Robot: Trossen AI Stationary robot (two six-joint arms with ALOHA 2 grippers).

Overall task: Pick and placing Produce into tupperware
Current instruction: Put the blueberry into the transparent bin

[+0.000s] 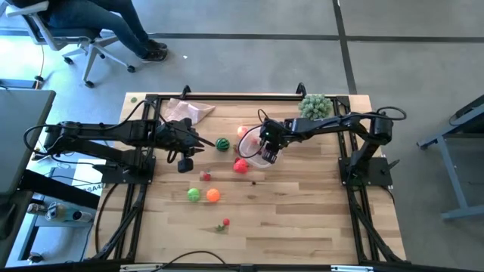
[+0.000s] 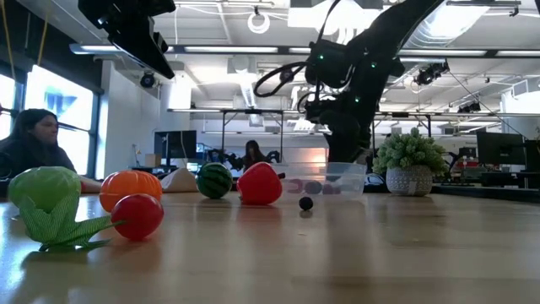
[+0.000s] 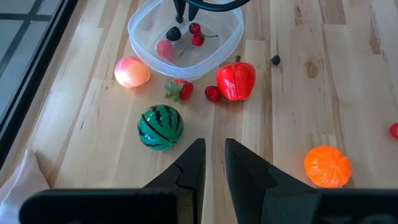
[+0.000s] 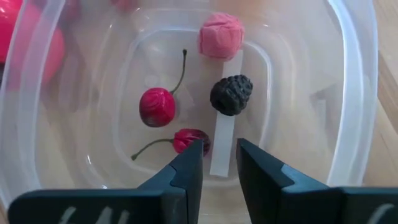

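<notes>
1. Right now the tupperware (image 4: 348, 93), sitting mid-table, is holding two cherries, a pink berry and a blackberry (image 4: 231, 94).
2. My right gripper (image 4: 217, 163) is hanging just inside it, fingers parting, gripping nothing.
3. I'm judging a straight lift best, avoiding the rim.
4. My left gripper (image 3: 212, 163) is waiting nearby, nearly closed, empty.

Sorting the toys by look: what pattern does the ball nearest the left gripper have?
Green with dark stripes, like a watermelon; clearest in the left wrist view.

Grey floor (image 1: 249, 60), wheeled office chair (image 1: 68, 34), bright ceiling-lit workshop beyond.
</notes>
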